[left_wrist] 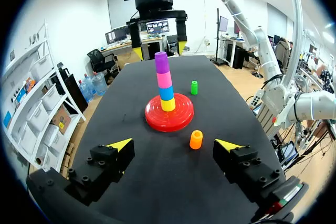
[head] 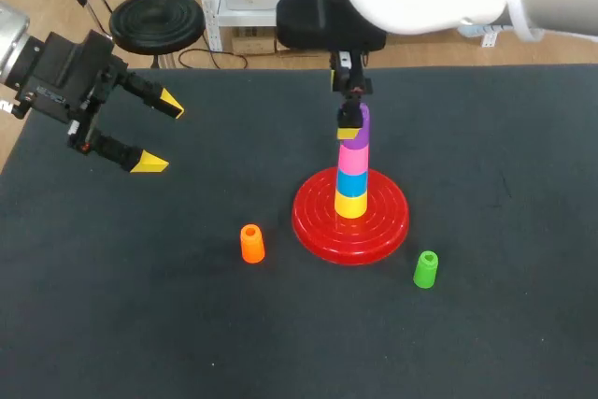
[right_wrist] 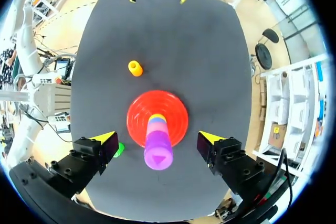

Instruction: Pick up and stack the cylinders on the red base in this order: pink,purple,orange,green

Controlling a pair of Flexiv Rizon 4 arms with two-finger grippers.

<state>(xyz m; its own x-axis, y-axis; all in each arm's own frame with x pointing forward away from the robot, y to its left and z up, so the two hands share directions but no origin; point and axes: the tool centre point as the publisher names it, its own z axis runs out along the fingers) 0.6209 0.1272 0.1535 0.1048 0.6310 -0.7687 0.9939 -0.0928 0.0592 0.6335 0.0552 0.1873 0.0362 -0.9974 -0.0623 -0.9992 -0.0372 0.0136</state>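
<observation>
the stack (head: 352, 170) stands on the base (head: 313, 221) — one loose cylinder (head: 252, 244) front-left, a second cylinder (head: 426, 269) front-right.

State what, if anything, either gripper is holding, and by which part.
Nothing is held. The left gripper is open and empty. The right gripper is open too, its fingers standing apart on either side of the purple cylinder without touching it.

I see a ring-grooved red plastic base (head: 313, 223) stacked with a yellow cylinder (head: 351, 204), blue cylinder (head: 352, 181), pink cylinder (head: 352, 158) and purple cylinder (left_wrist: 161, 62). Near the base, an orange cylinder (head: 252, 244) and green cylinder (head: 426, 269) sit on my charcoal bench (head: 140, 324).
</observation>
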